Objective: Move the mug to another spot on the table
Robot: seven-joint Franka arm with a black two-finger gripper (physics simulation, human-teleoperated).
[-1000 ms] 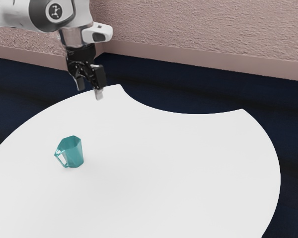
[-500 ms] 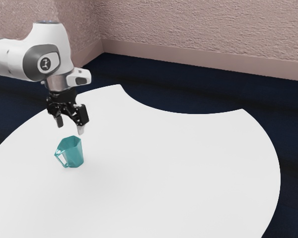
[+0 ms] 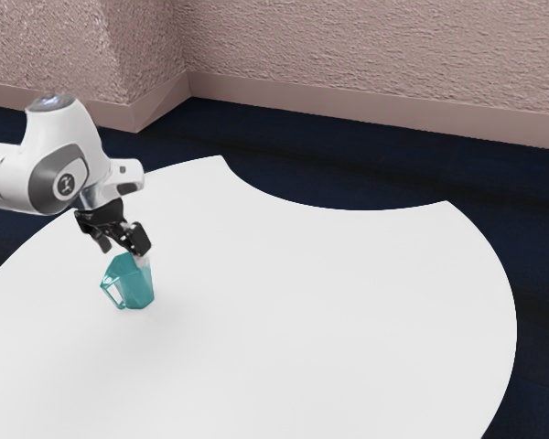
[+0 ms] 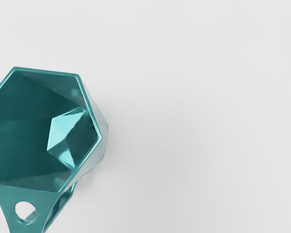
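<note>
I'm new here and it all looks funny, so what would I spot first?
The bright teal mug, with flat angled sides, stands upright on the big white table, toward the exterior view's left. Right at its rim hang the black jaws, spread apart, on a white arm that comes in from the exterior view's left. Around the table lies a dark blue floor.
</note>
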